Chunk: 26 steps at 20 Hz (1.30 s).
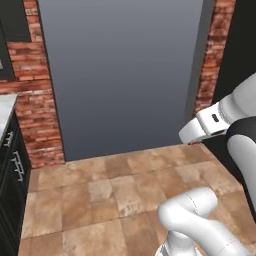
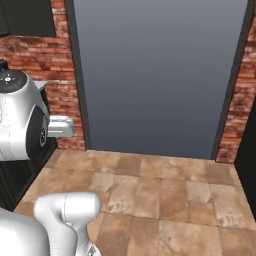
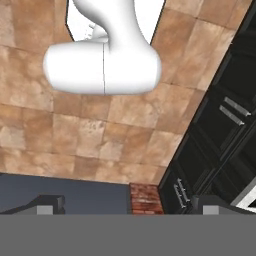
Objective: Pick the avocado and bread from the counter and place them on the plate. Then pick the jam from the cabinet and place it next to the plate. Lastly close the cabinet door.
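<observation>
**Base faced blank wall, tool wide and empty, nothing reached yet**

Tool (image 3: 128,207) stood wide open, empty; two dark fingertips (image 3: 47,204) poked up at the bottom of the hand view, pointing down at tan floor tiles (image 3: 100,135) and dark drawer fronts (image 3: 220,130) at right. Only a sliver of the counter (image 1: 6,112) showed at the left edge of the left base view, white-grey top over dark drawers with silver handles. Ahead: big grey panel (image 1: 120,75) flanked by brick wall (image 1: 35,100).

Step in hand, as judged: getting to the counter for the avocado. Best to turn the base toward that left edge first, bring the arm forward, keep the tool wide until over the avocado.

Avocado, bread, plate, jam, cabinet door: location couldn't be told from these views. Counter top cut off by the frame.
</observation>
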Available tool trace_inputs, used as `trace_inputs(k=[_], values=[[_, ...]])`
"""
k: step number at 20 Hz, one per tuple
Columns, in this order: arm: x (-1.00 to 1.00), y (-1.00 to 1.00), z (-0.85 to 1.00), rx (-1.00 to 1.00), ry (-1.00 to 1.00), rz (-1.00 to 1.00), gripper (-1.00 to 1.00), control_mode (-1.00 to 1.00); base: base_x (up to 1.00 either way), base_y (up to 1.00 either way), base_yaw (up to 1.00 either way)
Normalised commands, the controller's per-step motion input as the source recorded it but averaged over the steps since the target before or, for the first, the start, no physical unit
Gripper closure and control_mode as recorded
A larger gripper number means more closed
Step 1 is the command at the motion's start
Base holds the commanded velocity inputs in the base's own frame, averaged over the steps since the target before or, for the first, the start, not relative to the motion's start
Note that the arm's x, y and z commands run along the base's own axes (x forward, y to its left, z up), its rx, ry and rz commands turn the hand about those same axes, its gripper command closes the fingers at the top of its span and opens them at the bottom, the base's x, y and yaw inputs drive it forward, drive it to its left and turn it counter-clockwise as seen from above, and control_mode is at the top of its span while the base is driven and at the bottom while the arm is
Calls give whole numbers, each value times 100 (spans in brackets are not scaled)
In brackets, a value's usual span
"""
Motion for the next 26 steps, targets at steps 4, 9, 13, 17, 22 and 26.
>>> trace_inputs(k=[4,9,13,17,22,26], values=[[0,0,0,0,0,0,-100,100,64,-10,23],[0,0,0,0,0,0,-100,100,61,-6,23],[0,0,0,0,0,0,-100,100,59,-4,24],[0,0,0,0,0,0,-100,100,61,-3,25],[0,0,0,0,0,0,-100,100,65,-4,26],[0,0,0,0,0,0,-100,100,58,-7,28]])
